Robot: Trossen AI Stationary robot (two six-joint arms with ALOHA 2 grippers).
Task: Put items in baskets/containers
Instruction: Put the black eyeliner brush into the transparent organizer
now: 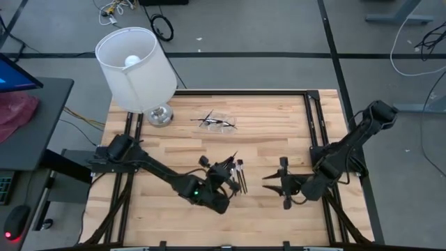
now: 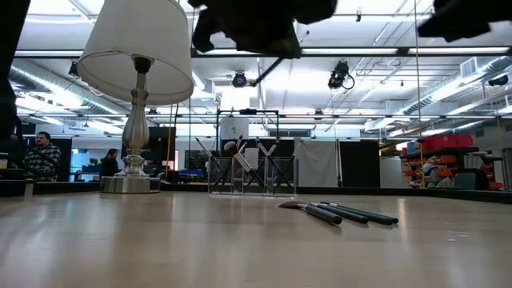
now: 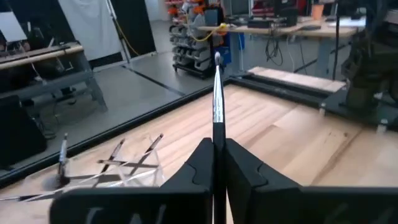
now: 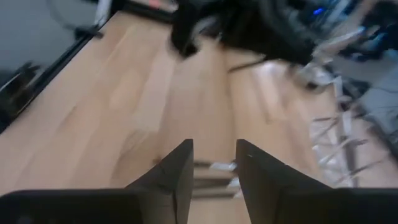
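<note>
Starting at the left of the high view, a lamp (image 1: 136,68) with a white shade is seen at the far left corner of the wooden table (image 1: 181,146), its metal base resting on the boards. Just to the right of the lamp base, near the far edge, the small clear container (image 1: 218,123) is found, with several thin brushes already lying in it and leaning across one another; in the low view the same container (image 2: 252,174) is seen standing upright behind the loose brushes.

Toward the middle of the table, the left gripper (image 1: 228,169) is held above the surface, and one makeup brush (image 3: 217,99) is clamped between its closed fingers (image 3: 196,165), the metal ferrule and tip rising straight up past the fingertips in the left wrist view. Just beside that gripper, a few loose brushes (image 1: 241,176) are left lying on the wood, close together and roughly parallel; in the low view these brushes (image 2: 340,212) are shown flat on the tabletop.

Further right, the right gripper (image 1: 284,184) is held high over the table, well apart from the container. Its fingers (image 4: 176,171) are spread, with nothing gripped between them, and bare wood and a small pale-tipped object are visible through the gap.
</note>
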